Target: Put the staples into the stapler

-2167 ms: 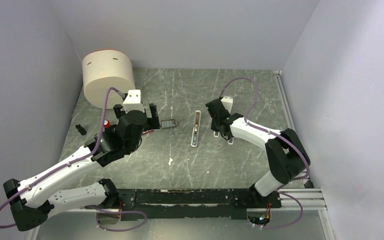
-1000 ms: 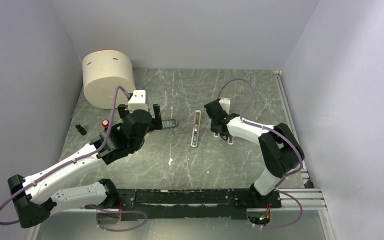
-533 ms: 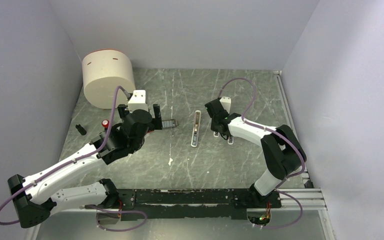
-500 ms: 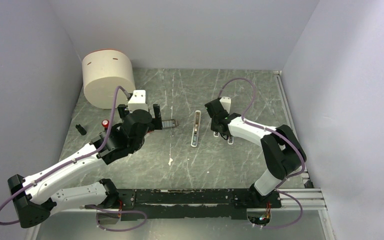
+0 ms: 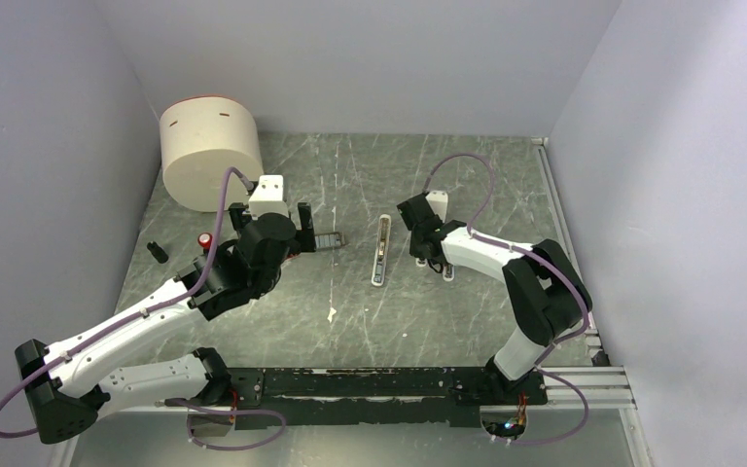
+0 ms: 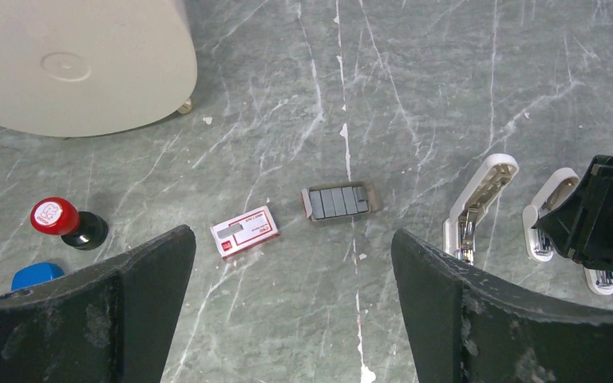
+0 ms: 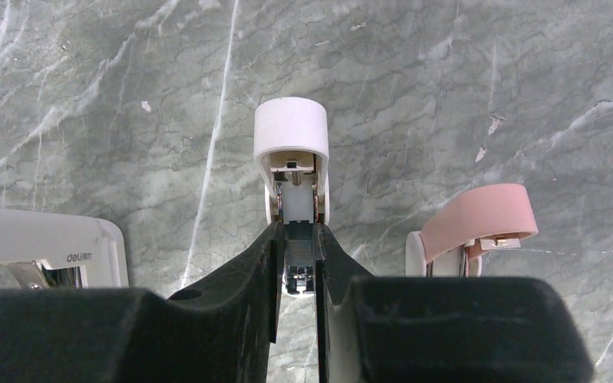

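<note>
My left claw [image 6: 291, 239] hung wide open, flat dark grey staple block [image 6: 339, 202] below its gap, around the middle of the tabletop [image 6: 447, 80]. Right claw [image 7: 297, 239] was pinching a short strip of grey staples, slim white stapler [image 7: 40, 247] just beside it.

Grey marble tbl [image 5: 467, 321], lilac walls [image 5: 370, 58]
</note>
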Controlling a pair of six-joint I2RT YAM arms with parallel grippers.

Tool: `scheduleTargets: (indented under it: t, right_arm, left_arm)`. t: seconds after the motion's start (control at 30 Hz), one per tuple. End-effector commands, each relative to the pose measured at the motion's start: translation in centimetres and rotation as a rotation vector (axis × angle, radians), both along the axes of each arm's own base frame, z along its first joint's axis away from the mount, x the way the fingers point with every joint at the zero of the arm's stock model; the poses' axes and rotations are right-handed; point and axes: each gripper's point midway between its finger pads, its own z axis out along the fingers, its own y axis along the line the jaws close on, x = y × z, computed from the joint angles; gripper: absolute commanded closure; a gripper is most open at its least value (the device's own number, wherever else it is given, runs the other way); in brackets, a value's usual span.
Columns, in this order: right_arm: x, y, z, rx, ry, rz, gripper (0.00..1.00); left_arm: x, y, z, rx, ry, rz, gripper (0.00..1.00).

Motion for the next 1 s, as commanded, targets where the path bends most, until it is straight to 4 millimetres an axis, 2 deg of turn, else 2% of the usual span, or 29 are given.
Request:
scheduleTargets:
  t: [0.0, 0.57, 0.73, 0.97]
  right_arm:
    - [0.7, -0.1, -0.1, 0.002, -0.015, -0.019, 0.79]
    - [-0.3, 0.0, -0.1, 0.027, -0.004, 0.007, 0.77]
    - [-0.4, 0.0, -0.3, 0.024, 0.006, 0.004, 0.74]
    - [0.3, 0.5, 2.1, 0.055, -0.037, 0.009, 0.66]
  left_arm:
    - [0.1, 0.4, 0.4, -0.012, -0.016, 0.02, 0.03]
    - [0.1, 0.4, 0.4, -0.016, -0.017, 0.019, 0.03]
    - [0.2, 0.3, 0.5, -0.015, -0.018, 0.016, 0.03]
    - [0.2, 0.1, 0.5, -0.016, -0.018, 0.014, 0.03]
